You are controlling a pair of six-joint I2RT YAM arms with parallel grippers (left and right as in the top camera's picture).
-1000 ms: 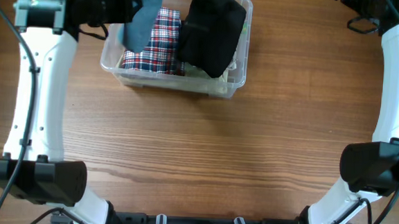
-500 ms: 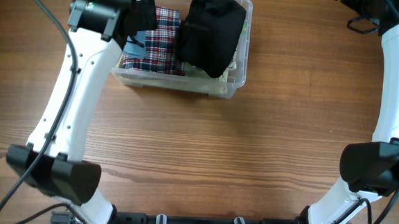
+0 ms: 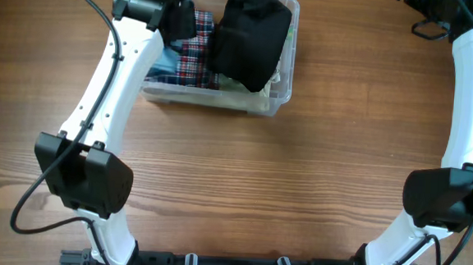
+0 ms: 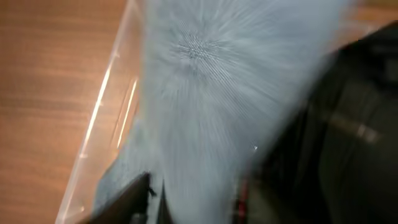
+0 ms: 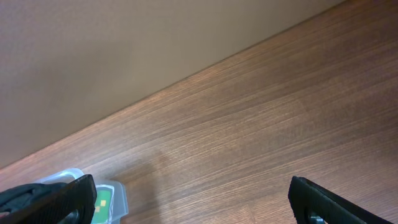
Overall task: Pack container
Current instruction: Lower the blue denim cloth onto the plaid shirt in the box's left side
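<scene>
Place: container (image 3: 278, 98) at the far edge of the desk (image 3: 316, 170), left of the middle, long side along that edge.
Build: clear colourless plastic, rectangular, rounded corners, rimmed lip; thin glossy wall (image 4: 99, 130) close in the left wrist view.
Handling, judged: light and a little springy; smooth walls likely slippery, so best taken by the rim at a short end or pushed low on a wall; soft load, nothing fragile on show.
Contents: black garment (image 3: 251, 35), bulky and matte, heaped above the rim in the right half; plaid cloth (image 3: 194, 52) in red, white and blue, folded just beside it; blue-grey cloth (image 3: 165, 62), fine-knit and limp, at the left end against the wall.
Left gripper (image 4: 194, 202): low over the container's left end, blue-grey cloth between the fingers; opening to let it go.
Right gripper (image 5: 193, 199): fingers wide apart, nothing between them, over bare wood towards the far right corner, well apart from the container.
Risk, judged: tall black heap apt to slump over the rim if the bin is tipped.
</scene>
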